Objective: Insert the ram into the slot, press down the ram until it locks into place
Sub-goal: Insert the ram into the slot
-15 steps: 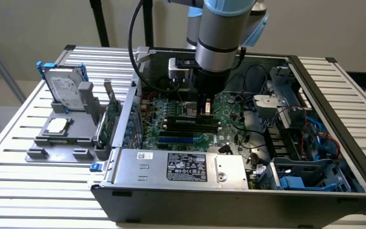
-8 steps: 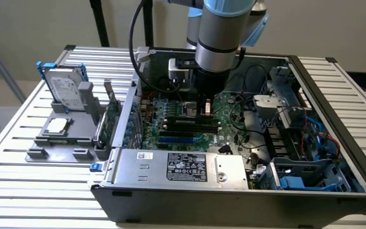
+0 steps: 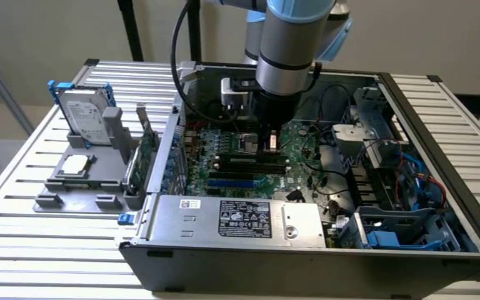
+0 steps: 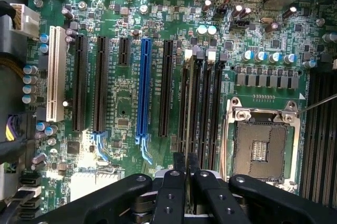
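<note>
Your gripper (image 4: 187, 160) has its fingers drawn almost together, pinching the ram (image 4: 188, 108) by its flat faces near one end. The stick stands edge-up and runs lengthwise along the slot (image 4: 182, 92) beneath it. That hold looks deliberate to me: clamping the faces keeps the board vertical and in line with the slot's groove, so a downward push goes straight through it. I cannot tell whether the ram is fully seated, or whether the white latch (image 4: 188, 54) at its far end has closed.

The ram's slot is the first of the bank, and the other memory slots (image 4: 213, 113) lie just beside it. Past them is the open CPU socket (image 4: 260, 148), and on the opposite side is the blue expansion slot (image 4: 143, 87), all on the green motherboard (image 4: 121, 108).

In the exterior view, the arm (image 3: 286, 50) comes straight down into the computer case (image 3: 440, 162). The case lies open-side up on a slatted metal table (image 3: 40, 237), which gives you that vertical approach. On the exterior view's left, outside the case, a grey fixture (image 3: 73, 187) holds a hard drive (image 3: 85, 115) in a blue caddy and an upright expansion card (image 3: 145, 153). Both are well apart from the work. A plain pale wall stands behind.
</note>
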Robot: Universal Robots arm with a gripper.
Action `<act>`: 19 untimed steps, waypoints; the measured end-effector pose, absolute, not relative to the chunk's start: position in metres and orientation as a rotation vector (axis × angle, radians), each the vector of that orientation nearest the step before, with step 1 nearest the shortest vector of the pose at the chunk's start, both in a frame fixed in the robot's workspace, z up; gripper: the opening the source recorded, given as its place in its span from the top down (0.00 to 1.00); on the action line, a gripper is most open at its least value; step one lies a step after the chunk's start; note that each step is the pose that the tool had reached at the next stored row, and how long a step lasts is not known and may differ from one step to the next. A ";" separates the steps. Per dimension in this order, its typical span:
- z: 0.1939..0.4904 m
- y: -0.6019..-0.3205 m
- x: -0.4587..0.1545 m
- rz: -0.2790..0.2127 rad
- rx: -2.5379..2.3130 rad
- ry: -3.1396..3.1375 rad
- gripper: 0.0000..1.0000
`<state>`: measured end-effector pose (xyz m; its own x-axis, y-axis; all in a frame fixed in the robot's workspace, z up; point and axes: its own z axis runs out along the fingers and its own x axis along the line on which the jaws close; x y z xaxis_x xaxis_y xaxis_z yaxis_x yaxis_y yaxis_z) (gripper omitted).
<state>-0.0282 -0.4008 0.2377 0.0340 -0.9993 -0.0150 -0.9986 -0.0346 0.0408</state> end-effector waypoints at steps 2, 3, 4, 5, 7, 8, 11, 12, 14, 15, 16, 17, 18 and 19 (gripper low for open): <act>0.237 -0.401 -0.028 -0.061 2.245 -2.169 0.87; 0.237 -0.401 -0.028 -0.061 2.245 -2.169 0.87; 0.237 -0.401 -0.028 -0.061 2.245 -2.169 0.87; 0.237 -0.401 -0.028 -0.061 2.245 -2.169 0.87; 0.237 -0.401 -0.028 -0.061 2.245 -2.169 0.87; 0.237 -0.401 -0.028 -0.061 2.245 -2.169 0.87; 0.236 -0.401 -0.028 -0.061 2.243 -2.171 0.87; 0.235 -0.401 -0.028 -0.061 2.243 -2.172 0.87; 0.235 -0.401 -0.028 -0.061 2.241 -2.173 0.87; 0.235 -0.401 -0.028 -0.061 2.241 -2.174 0.87; 0.234 -0.401 -0.028 -0.061 2.240 -2.175 0.87; 0.234 -0.401 -0.028 -0.061 2.240 -2.175 0.87; 0.234 -0.401 -0.028 -0.061 2.239 -2.176 0.87; 0.233 -0.401 -0.028 -0.061 2.239 -2.176 0.87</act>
<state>-0.0279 -0.4012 0.2335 0.0283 -0.9995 -0.0151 -0.9987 -0.0289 0.0410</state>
